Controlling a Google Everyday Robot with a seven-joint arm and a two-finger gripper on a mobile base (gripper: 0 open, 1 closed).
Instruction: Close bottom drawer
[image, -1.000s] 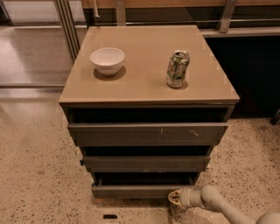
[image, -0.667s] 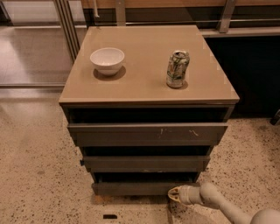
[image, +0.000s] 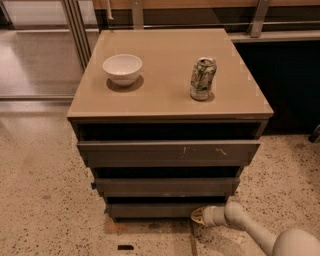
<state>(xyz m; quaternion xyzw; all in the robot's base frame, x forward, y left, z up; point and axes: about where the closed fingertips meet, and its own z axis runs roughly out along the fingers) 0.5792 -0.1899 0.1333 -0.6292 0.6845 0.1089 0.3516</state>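
**Change since the earlier frames.** The bottom drawer (image: 155, 210), a shallow dark grey-brown tray with a plain flat front, has slid back toward the cabinet. Its front now sits higher in view and the dark strip above it is thinner. The pale cream gripper (image: 198, 216) has travelled in with it.

**Gripper.** It is low at the right end of the bottom drawer's front, touching it or just beside it. It is closed. It holds nothing visible. The light grey arm (image: 242, 224) runs off to the lower right.

**Bottom drawer.** It is the lowest of three, under the middle grey-brown drawer (image: 165, 186) and the widest drawer with pale scratch marks (image: 150, 152).

**Worktop (image: 165, 102), tan and smooth.**
- A white ceramic bowl (image: 122, 68) stands at the left.
- A green-and-white drink can (image: 203, 78) stands upright at the right, well apart from the bowl.

**Task reading.** The push appears to be working and the drawer looks close to home. A short further press along the same line probably finishes it. Pushing this far to the right could skew the tray.
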